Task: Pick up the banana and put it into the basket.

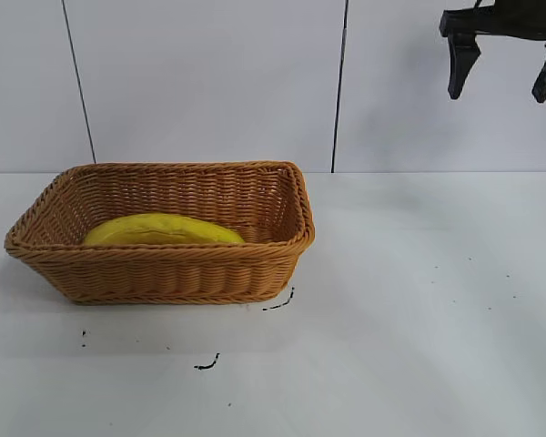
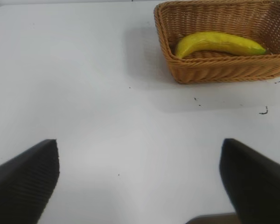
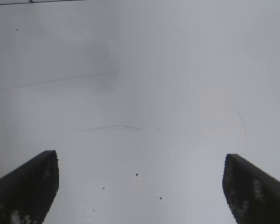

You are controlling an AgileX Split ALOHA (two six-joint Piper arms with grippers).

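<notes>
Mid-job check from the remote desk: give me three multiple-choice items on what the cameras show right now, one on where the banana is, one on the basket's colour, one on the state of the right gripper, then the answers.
1. Where is the banana?
A. On the table in front of the basket
B. Lying inside the basket
C. Held in a gripper

2. What colour is the basket?
A. Tan-brown
B. White
C. Blue

3. How is the right gripper?
A. Shut on the banana
B. Open, pressed against the basket
C. Open and empty, raised high above the table

Answers:
1 B, the basket's woven walls surround it in both the exterior and left wrist views.
2 A, its wicker is tan-brown all over.
3 C, its fingers stand apart with nothing between them.

The left gripper is likewise open over bare table.
</notes>
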